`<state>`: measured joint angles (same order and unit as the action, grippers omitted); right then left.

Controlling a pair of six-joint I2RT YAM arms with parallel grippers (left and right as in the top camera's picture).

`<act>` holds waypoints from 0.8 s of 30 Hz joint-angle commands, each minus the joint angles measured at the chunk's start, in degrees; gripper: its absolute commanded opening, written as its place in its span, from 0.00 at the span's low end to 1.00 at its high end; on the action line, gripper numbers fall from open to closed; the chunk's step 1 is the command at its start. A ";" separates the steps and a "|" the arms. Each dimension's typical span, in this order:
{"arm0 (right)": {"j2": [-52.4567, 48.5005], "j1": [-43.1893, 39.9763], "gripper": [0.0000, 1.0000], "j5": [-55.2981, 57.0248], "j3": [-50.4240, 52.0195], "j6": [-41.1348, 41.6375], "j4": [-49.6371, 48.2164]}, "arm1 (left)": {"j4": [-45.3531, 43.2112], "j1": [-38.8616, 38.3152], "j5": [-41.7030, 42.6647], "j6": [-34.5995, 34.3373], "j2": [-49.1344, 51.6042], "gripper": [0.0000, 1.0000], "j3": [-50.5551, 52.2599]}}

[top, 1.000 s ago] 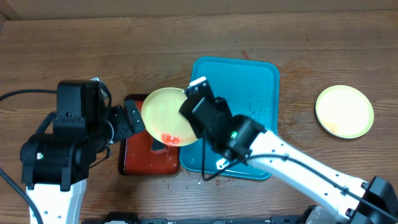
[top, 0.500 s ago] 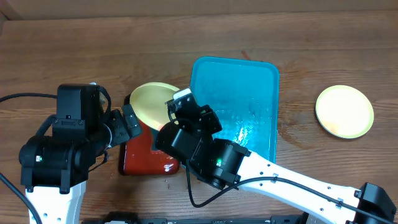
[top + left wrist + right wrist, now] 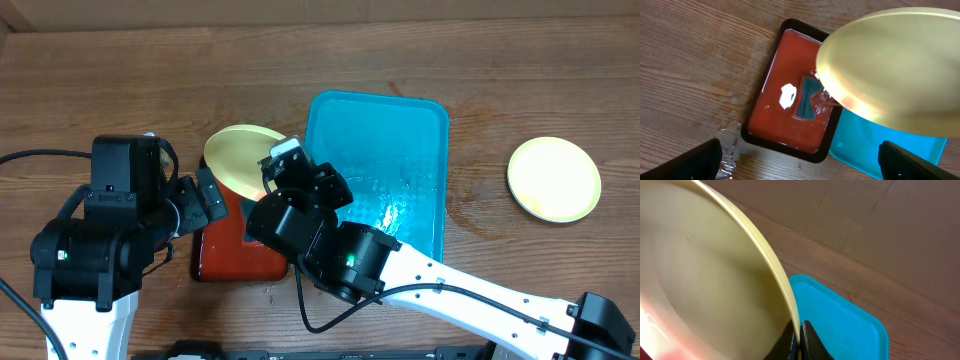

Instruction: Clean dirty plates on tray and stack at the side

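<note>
My right gripper (image 3: 800,330) is shut on the rim of a pale yellow-green plate (image 3: 715,280), which has the red tray's reflection low on its face. From overhead the plate (image 3: 235,158) hangs tilted over the back of the red tray, with the right gripper (image 3: 283,165) at its right edge. The left wrist view has the plate (image 3: 890,70) at upper right. Empty and wet, the turquoise tray (image 3: 400,130) lies just right of it. A second yellow-green plate (image 3: 553,178) rests on the table at far right. Left of the red tray, my left gripper (image 3: 205,200) is open, holding nothing.
A red tray with a black rim (image 3: 752,135) holds water and a small teal piece (image 3: 807,97), with a white glare on the water. Water drops lie on the wood near its front corner (image 3: 727,145). My right arm (image 3: 450,285) crosses the turquoise tray's front.
My right arm has lifted the plate a little higher over the red tray. The left arm has stayed put.
</note>
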<state>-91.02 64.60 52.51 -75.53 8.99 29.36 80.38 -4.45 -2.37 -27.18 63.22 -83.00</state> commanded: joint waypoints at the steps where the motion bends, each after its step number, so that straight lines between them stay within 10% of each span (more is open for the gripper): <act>1: -0.42 0.28 0.04 1.49 -0.94 -1.84 -0.42 | -0.02 0.35 -0.79 0.17 -0.22 1.00 -1.11; 24: -0.42 1.95 0.04 5.25 -0.94 -6.51 -2.40 | -0.02 0.35 -0.79 0.20 -0.22 1.00 -1.11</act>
<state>-91.05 65.91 55.55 -75.53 2.96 27.57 80.38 -4.45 -2.37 -27.18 63.22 -83.00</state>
